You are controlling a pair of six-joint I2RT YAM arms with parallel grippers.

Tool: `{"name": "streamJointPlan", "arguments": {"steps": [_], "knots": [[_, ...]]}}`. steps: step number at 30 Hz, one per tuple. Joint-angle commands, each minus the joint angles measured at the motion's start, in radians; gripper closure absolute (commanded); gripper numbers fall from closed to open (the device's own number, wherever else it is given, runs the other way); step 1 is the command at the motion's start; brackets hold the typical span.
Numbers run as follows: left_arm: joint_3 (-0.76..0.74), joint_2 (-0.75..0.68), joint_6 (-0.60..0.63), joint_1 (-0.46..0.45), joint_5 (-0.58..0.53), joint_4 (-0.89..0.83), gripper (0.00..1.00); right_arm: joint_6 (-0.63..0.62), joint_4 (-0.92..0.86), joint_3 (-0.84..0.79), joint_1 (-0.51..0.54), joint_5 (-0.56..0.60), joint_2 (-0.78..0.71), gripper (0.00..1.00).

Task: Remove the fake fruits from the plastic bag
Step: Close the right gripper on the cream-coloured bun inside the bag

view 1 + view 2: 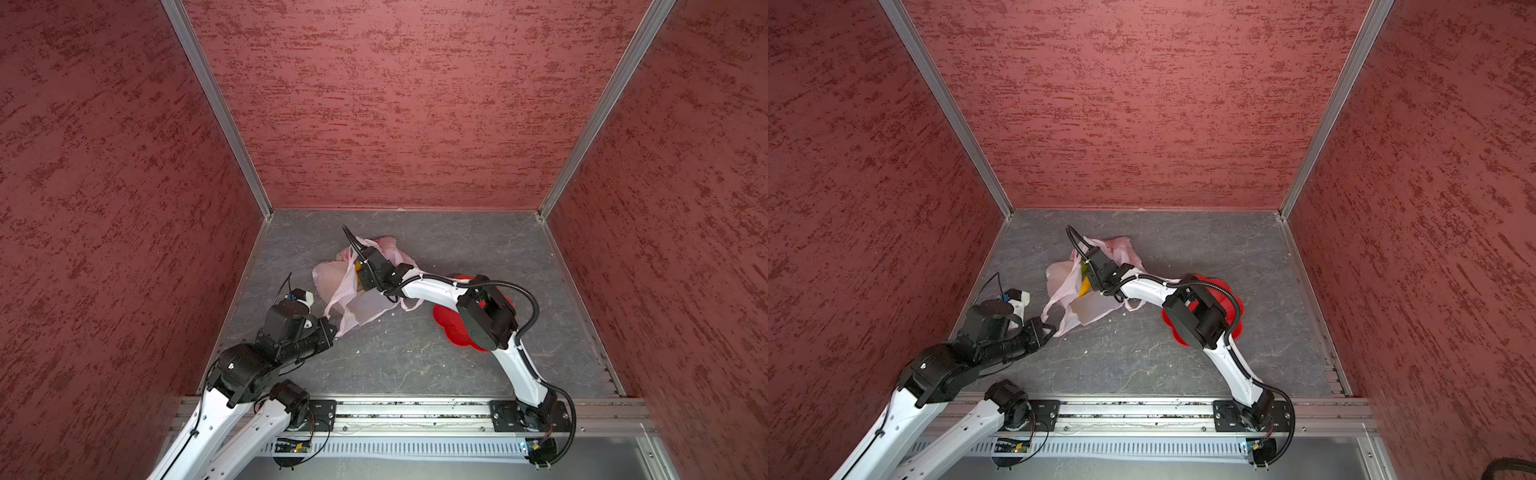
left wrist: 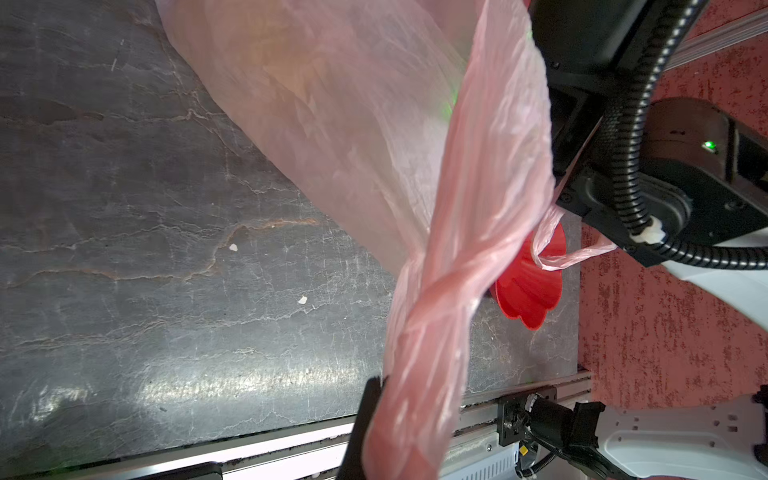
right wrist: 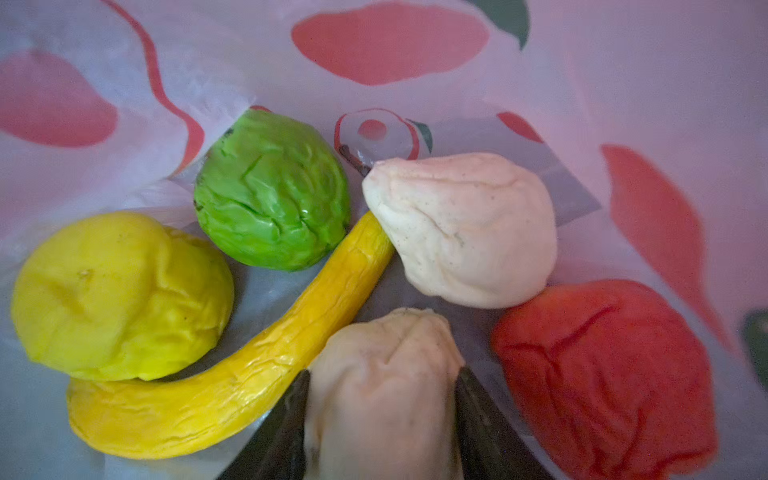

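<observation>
In both top views, thin translucent pale pink plastic bag (image 1: 332,278) at frame centre, one loop handle pinched in the pressed-together left gripper (image 1: 331,327) at lower left, red flower-shaped dish (image 1: 451,328) to the right: collapse of the bag mouth if that handle slips. In the left wrist view, twisted handle taut at bottom centre. In the right wrist view, fake fruits all inside the bag, right gripper (image 3: 384,370) astride a pale beige lumpy ball (image 3: 386,419) at bottom centre, fingers against both flanks, firmness of grip not determinable; possible squeeze-out of the lump, or snagging of film or the yellow plastic banana (image 3: 232,386) just left.
</observation>
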Motion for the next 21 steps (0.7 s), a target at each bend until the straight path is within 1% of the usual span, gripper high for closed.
{"name": "streamJointPlan", "arguments": {"steps": [1, 7, 17, 21], "knots": [[0.031, -0.007, 0.014, 0.004, -0.028, -0.046, 0.97, 0.014, 0.003, -0.029, -0.008, -0.013, -0.038, 0.64], [0.023, 0.002, 0.011, 0.004, -0.036, -0.050, 0.97, 0.009, 0.021, -0.058, -0.008, -0.032, -0.065, 0.65], [0.006, 0.016, 0.009, 0.004, -0.028, -0.012, 0.97, 0.005, 0.051, -0.093, -0.008, -0.053, -0.100, 0.69], [-0.002, 0.022, 0.010, 0.004, -0.024, 0.004, 0.97, -0.001, 0.075, -0.114, -0.006, -0.087, -0.123, 0.71]]}}
